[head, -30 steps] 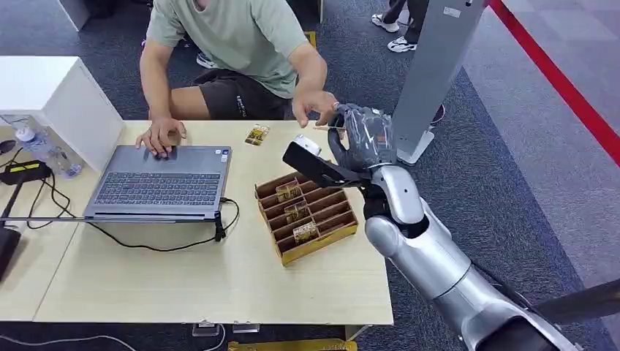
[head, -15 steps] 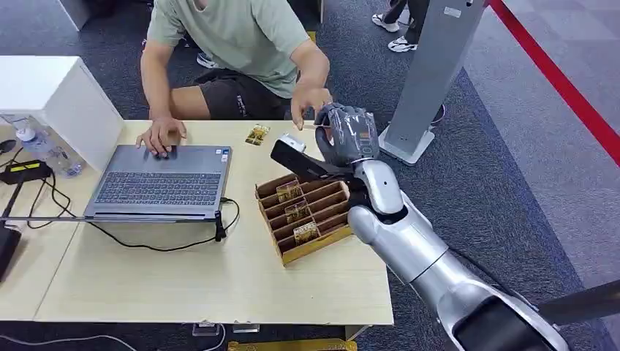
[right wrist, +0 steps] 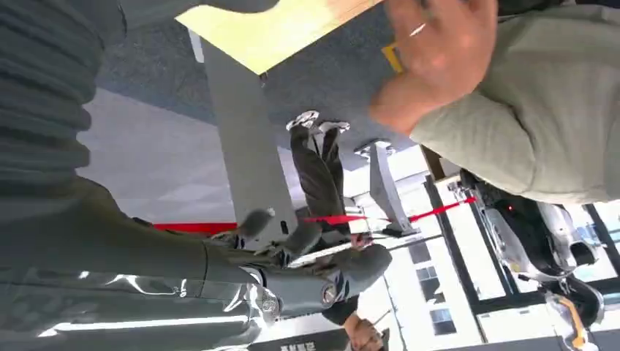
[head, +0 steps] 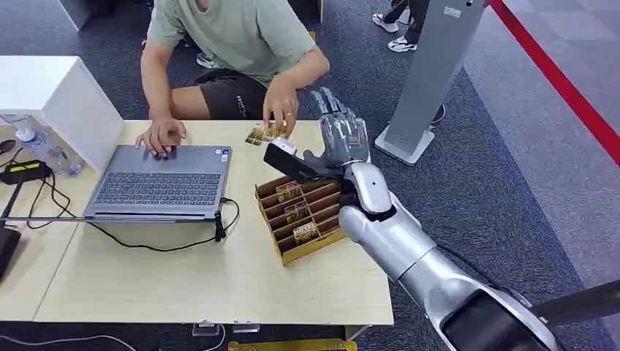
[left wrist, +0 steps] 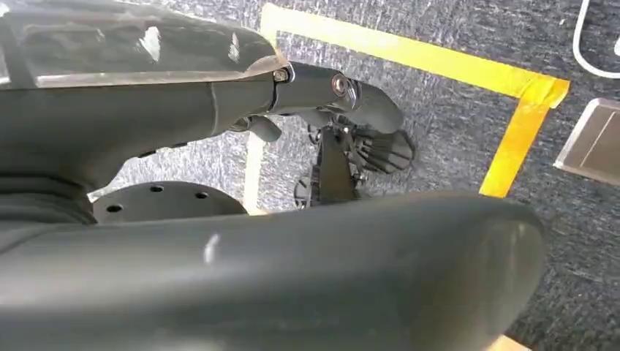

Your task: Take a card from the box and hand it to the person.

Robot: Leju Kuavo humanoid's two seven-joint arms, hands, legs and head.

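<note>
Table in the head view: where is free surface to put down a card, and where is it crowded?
The table is bare along its near edge, in front of the laptop and the card box. The far edge is crowded: cards under the person's hand, beside the open right hand.

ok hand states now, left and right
Left hand: cannot be told from the left wrist view.
Right hand: open, fingers spread, holding nothing.

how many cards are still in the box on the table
3, in the box: one card near its far end, one in the middle, one nearest the robot. The right arm may hide more.
</note>
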